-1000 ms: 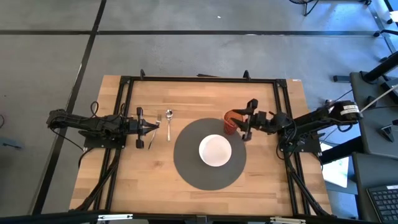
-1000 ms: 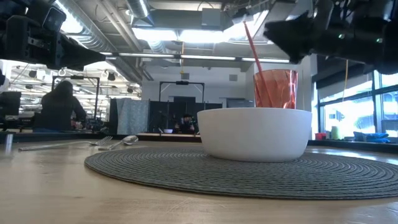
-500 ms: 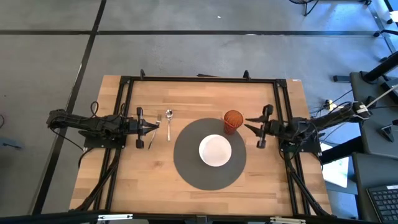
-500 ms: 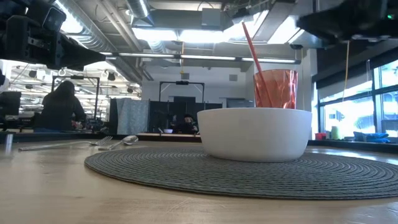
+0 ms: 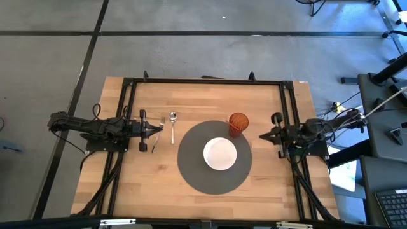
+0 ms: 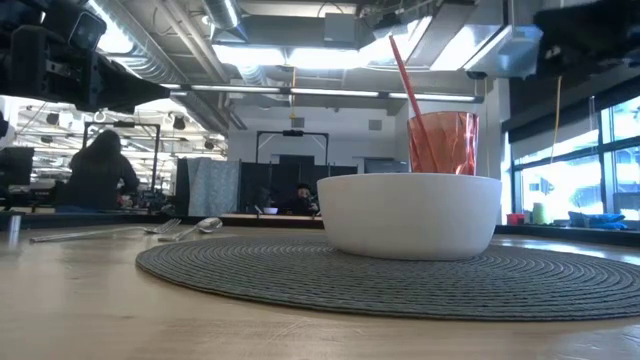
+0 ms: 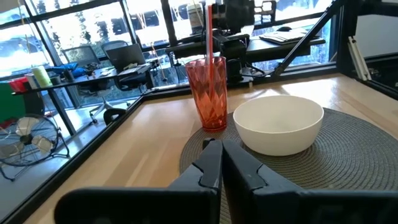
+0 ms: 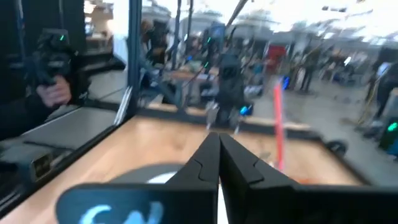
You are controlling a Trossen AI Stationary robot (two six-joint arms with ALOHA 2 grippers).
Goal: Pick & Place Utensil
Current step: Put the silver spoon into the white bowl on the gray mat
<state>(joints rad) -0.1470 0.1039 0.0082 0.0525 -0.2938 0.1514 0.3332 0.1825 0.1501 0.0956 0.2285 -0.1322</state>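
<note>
A fork [image 5: 154,142] and a spoon [image 5: 172,126] lie flat on the wooden table, left of a round grey placemat [image 5: 191,172]. My left gripper [image 5: 161,128] is shut and hangs above the fork, clear of the table; in the low view the fork [image 6: 100,233] and spoon [image 6: 196,227] lie untouched. A white bowl [image 5: 220,154] sits on the mat. A red cup [image 5: 238,124] stands at the mat's far right rim, and a red straw [image 6: 405,80] leans in it. My right gripper [image 5: 262,135] is shut, to the right of the cup, holding nothing.
A black frame [image 5: 203,81] runs along the table's far edge and down both sides. Bare wood lies near the front edge [image 5: 203,203]. Beyond the table, a person [image 6: 97,170] sits in the room, seen in the low view.
My right gripper has drawn back from the red cup toward the table's right edge, and its half-open fingers have shut. The cup and straw have stayed where they were.
</note>
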